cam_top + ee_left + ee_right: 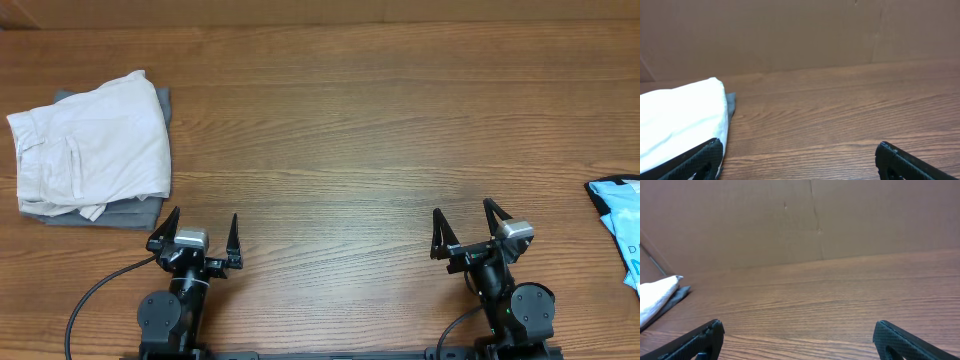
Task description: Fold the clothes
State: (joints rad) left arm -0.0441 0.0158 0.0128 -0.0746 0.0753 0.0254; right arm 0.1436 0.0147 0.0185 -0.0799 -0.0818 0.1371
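The pale cream shorts (95,145) lie folded in a compact stack at the far left of the table, on top of a darker grey garment (120,212). They also show at the left of the left wrist view (680,120) and small at the left of the right wrist view (655,297). My left gripper (200,237) is open and empty at the front edge, just right of and nearer than the stack. My right gripper (467,228) is open and empty at the front right, far from the shorts.
A light-blue printed item (620,225) lies at the right edge of the table. A brown cardboard wall (800,35) stands behind the wooden table (350,130). A black cable (95,295) trails from the left gripper.
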